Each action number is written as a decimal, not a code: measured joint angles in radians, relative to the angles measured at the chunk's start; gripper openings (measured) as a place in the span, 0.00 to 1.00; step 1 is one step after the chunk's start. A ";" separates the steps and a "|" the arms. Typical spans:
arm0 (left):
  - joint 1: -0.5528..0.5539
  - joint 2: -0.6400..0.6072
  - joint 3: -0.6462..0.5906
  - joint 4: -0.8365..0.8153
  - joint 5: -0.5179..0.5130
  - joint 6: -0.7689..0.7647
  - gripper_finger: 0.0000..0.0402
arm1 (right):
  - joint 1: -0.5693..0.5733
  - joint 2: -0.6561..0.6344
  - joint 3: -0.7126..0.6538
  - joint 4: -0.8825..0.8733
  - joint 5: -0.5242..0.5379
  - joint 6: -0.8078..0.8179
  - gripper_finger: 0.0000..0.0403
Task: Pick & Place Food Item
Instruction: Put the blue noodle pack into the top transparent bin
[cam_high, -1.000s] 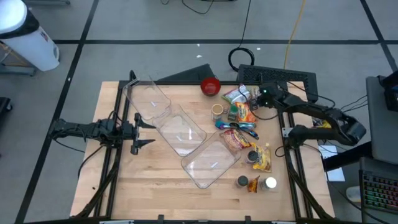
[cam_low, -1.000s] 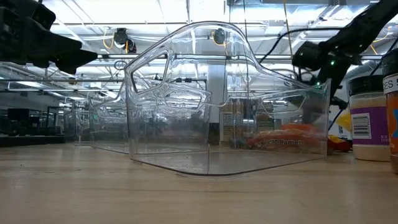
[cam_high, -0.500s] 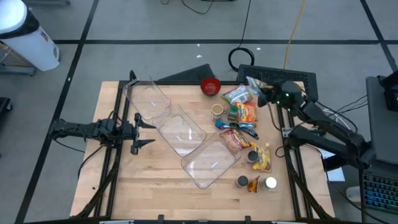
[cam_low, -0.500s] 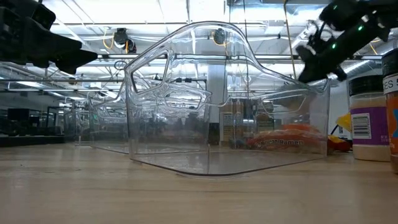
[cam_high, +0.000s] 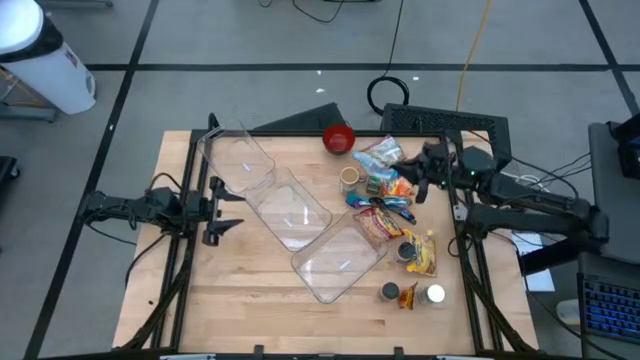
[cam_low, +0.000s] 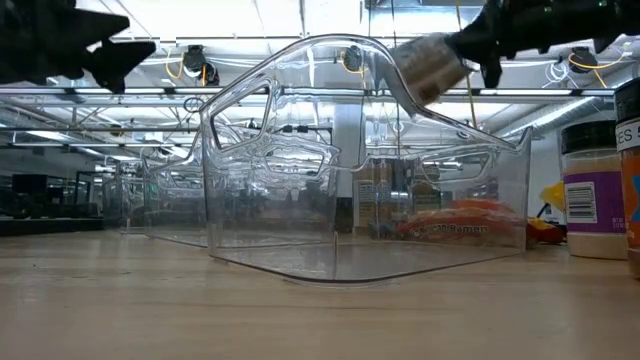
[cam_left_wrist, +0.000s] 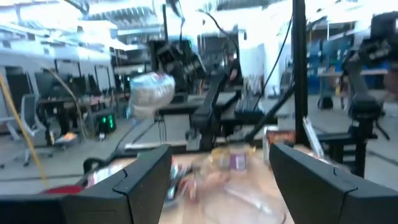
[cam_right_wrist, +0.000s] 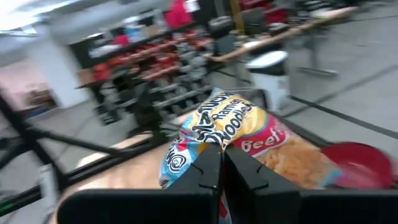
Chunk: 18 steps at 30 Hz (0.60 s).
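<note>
Wooden boards are filling the middle of the high view, carrying the table (cam_high: 200, 300) with three clear plastic bins (cam_high: 300, 225) running diagonally across its centre and a scatter of food packets, small jars and a red bowl (cam_high: 339, 138) crowding the right half. Over the last second the right arm has been lifting up over the right side of the table, and the right gripper (cam_high: 420, 172) is now hanging above the clutter with a ramen noodle packet (cam_high: 381, 152) pinched between its fingers. In the right wrist view those dark fingers (cam_right_wrist: 208, 168) are pressing together on the packet's lower edge, the printed wrapper (cam_right_wrist: 217, 127) fanning out just beyond them. The low view is showing the packet (cam_low: 428, 62) raised near the top of the frame, above the rim of the nearest bin, so the pick seems to be done and the carry toward a bin appears to be under way; release is not yet made. The packet is held at the left of the gripper in the high view, pinched in its fingers, and well apart from the bins. At the left edge of the table the left gripper (cam_high: 222, 208) is waiting with its fingers spread, having shifted only slightly, beside the upper bin's left wall.
</note>
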 joint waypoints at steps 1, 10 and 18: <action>0.000 0.000 0.000 0.015 0.000 0.003 0.68 | 0.030 0.020 0.000 0.032 0.000 -0.002 0.00; -0.002 0.070 0.000 0.120 0.023 -0.022 0.68 | 0.179 0.222 0.000 0.332 -0.002 -0.030 0.00; 0.001 0.364 0.001 0.524 -0.031 0.034 0.68 | 0.204 0.394 0.000 0.537 -0.139 -0.001 0.00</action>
